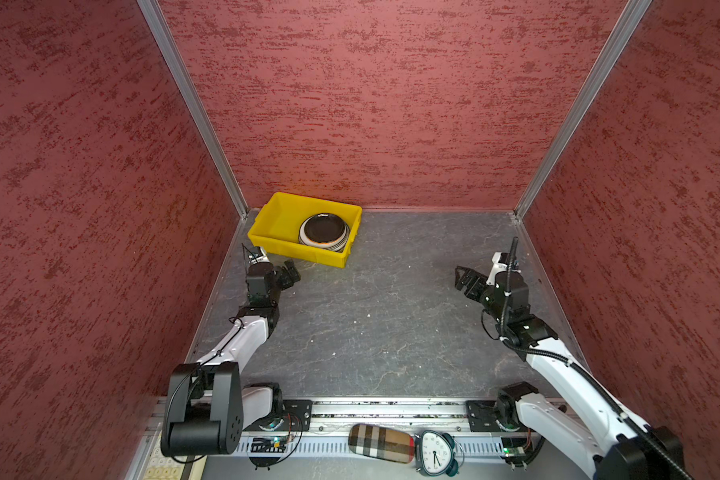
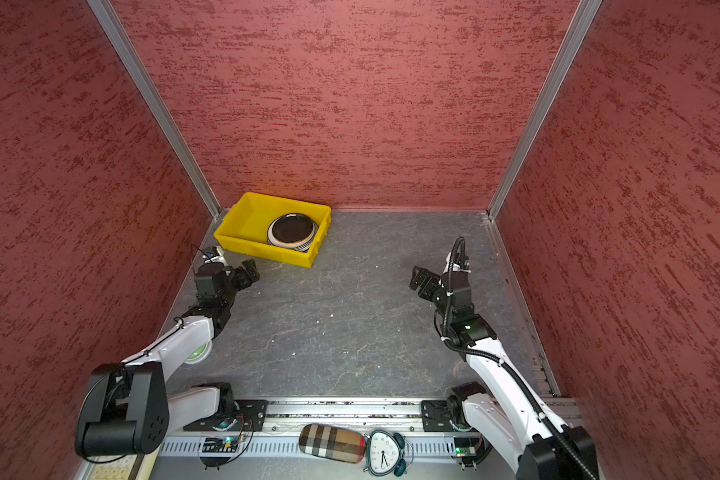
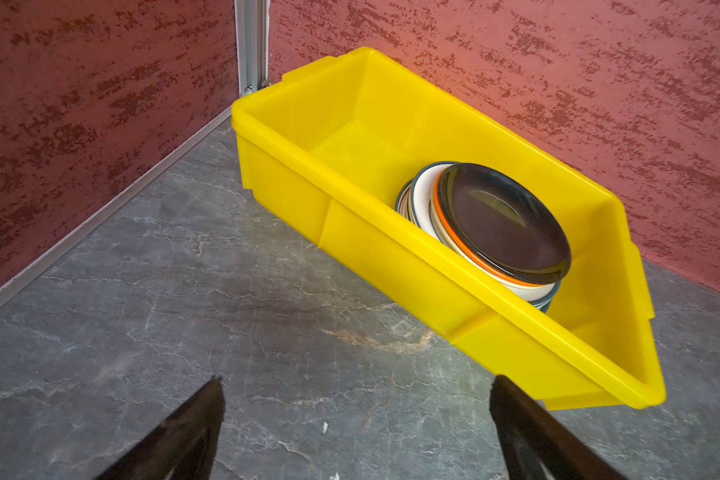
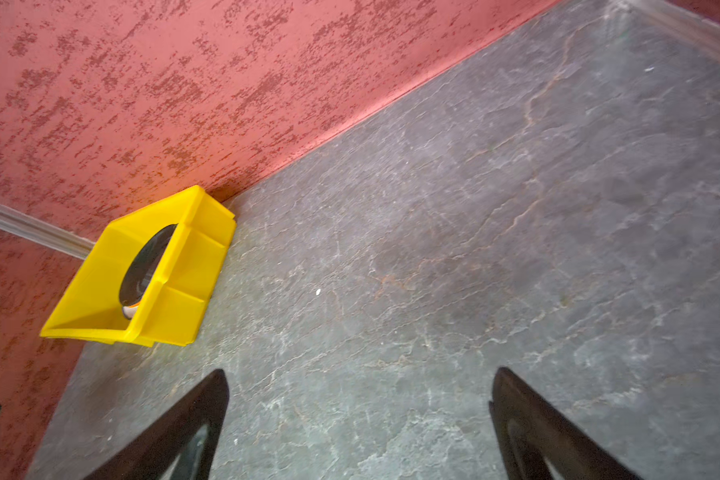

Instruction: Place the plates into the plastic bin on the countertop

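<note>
Plates point(image 1: 324, 230) are sitting in one stack at the right end of the single yellow plastic bin point(image 1: 292, 249), far left on the countertop point(image 1: 391, 311). One glossy black plate point(image 3: 504, 224) is topping it; the count beneath is unclear. Two grippers are hanging empty with fingers spread wide: the left gripper point(image 1: 292, 270) just near of the bin, the right gripper point(image 1: 464, 279) well apart at right.

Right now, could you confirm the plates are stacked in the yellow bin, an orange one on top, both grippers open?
Not quite: the top plate is glossy black, as the left wrist view shows. The plates do sit stacked in the yellow bin, with the left gripper and right gripper open.
</note>
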